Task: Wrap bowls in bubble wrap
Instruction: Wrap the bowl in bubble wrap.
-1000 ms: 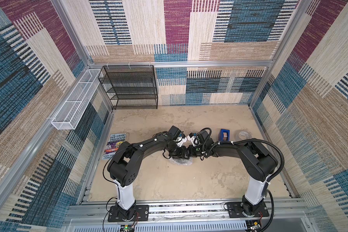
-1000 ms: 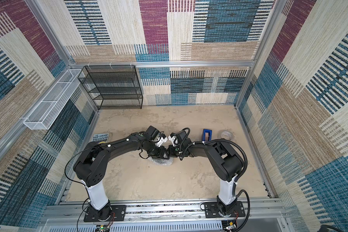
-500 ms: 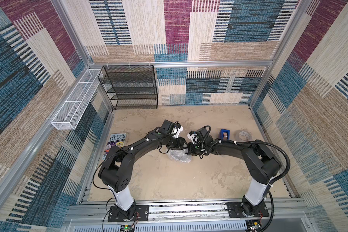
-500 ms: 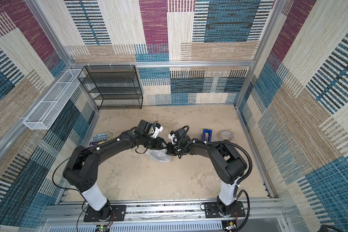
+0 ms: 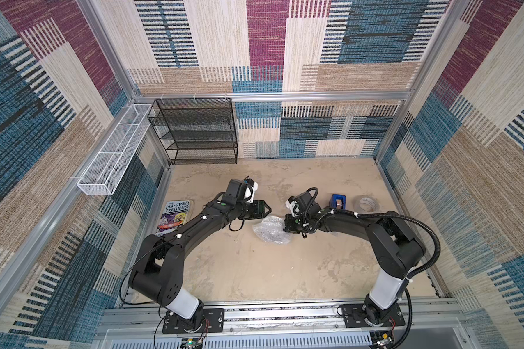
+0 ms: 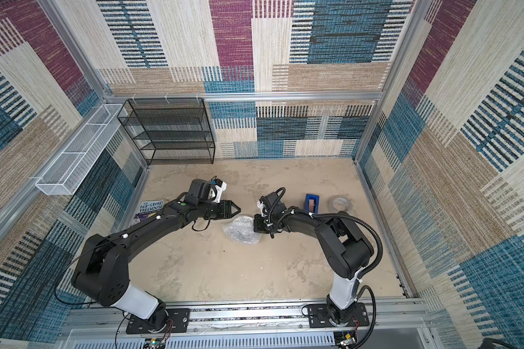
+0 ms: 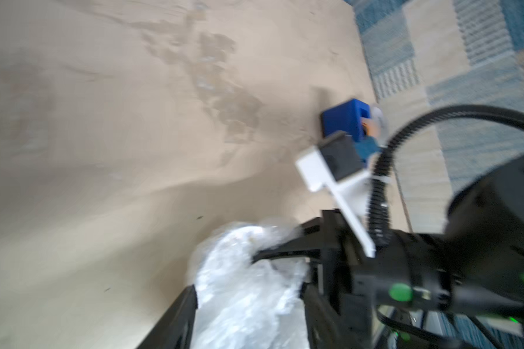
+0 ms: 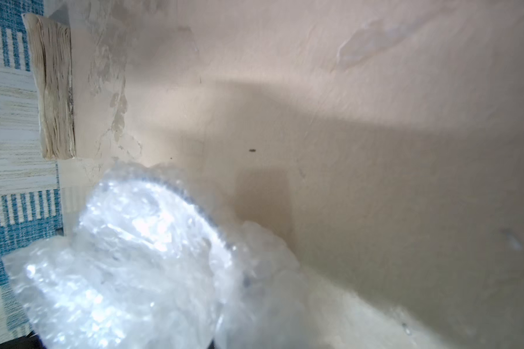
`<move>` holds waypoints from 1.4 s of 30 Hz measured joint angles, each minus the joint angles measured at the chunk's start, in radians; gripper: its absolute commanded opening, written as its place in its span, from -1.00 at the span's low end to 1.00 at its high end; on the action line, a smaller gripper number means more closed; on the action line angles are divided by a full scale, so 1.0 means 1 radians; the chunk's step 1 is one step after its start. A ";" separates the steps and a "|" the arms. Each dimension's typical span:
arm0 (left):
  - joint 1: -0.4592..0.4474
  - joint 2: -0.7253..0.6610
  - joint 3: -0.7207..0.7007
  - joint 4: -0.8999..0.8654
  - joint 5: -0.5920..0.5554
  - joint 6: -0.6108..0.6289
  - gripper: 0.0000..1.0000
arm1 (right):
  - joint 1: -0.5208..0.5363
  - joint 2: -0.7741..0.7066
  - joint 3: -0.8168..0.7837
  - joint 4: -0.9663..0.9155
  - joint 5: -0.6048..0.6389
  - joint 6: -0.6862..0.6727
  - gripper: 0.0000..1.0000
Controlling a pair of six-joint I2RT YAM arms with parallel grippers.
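The bubble wrap (image 5: 271,232) (image 6: 242,232) lies bunched into a shiny bundle mid-floor. The bowl is almost hidden inside it. Only a curved rim (image 8: 208,219) shows through the wrap (image 8: 127,266) in the right wrist view. My right gripper (image 5: 285,226) (image 6: 254,226) is at the bundle's right side, shut on a fold of wrap. Its fingers (image 7: 280,250) pinch the plastic in the left wrist view. My left gripper (image 5: 267,211) (image 6: 238,209) (image 7: 248,329) hovers open just off the bundle's far-left side, holding nothing. The wrap (image 7: 245,290) shows beyond its spread fingers.
A blue tape dispenser (image 5: 338,201) and a tape roll (image 5: 366,205) sit at the right behind my right arm. A book (image 5: 174,216) lies by the left wall. A black wire shelf (image 5: 200,133) stands at the back left, with a white wire basket (image 5: 112,151) on the left wall.
My left gripper has let go of the bundle, opened and pulled back to the far left of it. The right gripper has stayed shut on the wrap.
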 measured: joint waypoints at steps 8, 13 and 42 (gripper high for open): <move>0.027 0.014 -0.181 0.057 0.023 -0.143 0.91 | 0.000 0.005 0.017 -0.010 0.065 -0.048 -1.00; 0.024 0.078 -0.195 0.188 0.092 -0.223 1.00 | 0.002 0.022 0.033 -0.018 0.083 -0.066 -1.00; -0.030 0.257 -0.132 0.304 0.185 -0.251 -0.24 | 0.027 0.108 0.152 -0.107 0.096 -0.126 -1.00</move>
